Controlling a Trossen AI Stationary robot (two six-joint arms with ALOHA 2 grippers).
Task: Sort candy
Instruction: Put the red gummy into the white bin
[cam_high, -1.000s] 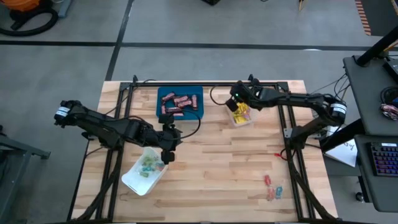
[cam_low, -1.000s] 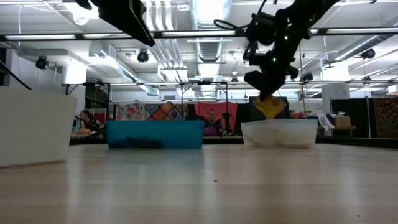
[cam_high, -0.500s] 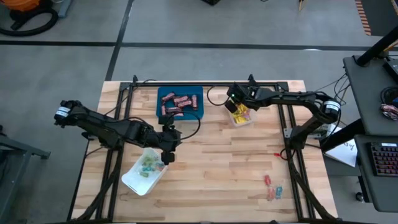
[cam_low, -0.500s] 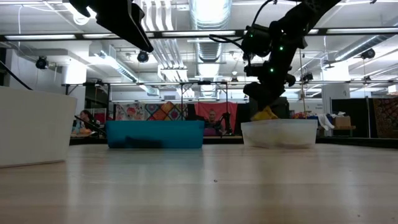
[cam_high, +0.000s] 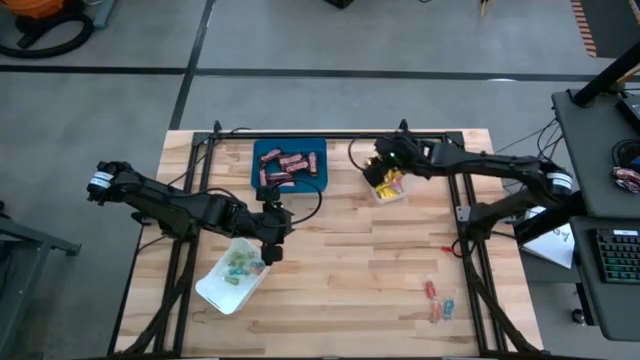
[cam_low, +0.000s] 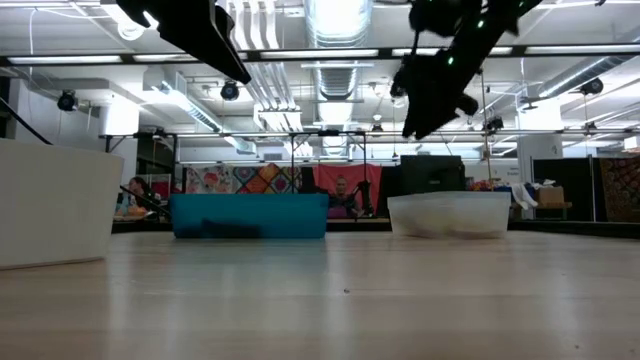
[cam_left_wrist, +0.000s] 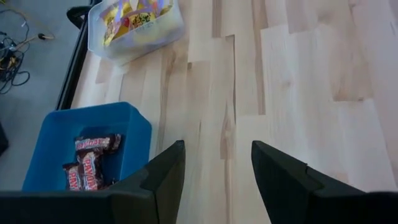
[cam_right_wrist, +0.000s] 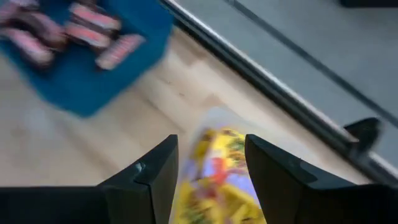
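Brown-red bars lie in the blue tray at the back. Yellow packets fill the clear tray, and pastel sweets lie in the white tray. My right gripper hangs open over the clear tray's left end, well above its rim, with nothing between the fingers. The yellow packets show below the fingers in the right wrist view. My left gripper stands open and empty at the white tray's far right corner. A few loose candies lie on the table at the near right.
Black frame rails run along the table's far edge and down both sides. The middle and near parts of the table between the trays hold no objects. Beyond the right edge stands a dark desk with a keyboard.
My right gripper has dipped to the clear tray's rim with a yellow packet and let it go. The packet now lies in the tray. The gripper has risen clear and shifted slightly toward the table's near edge.
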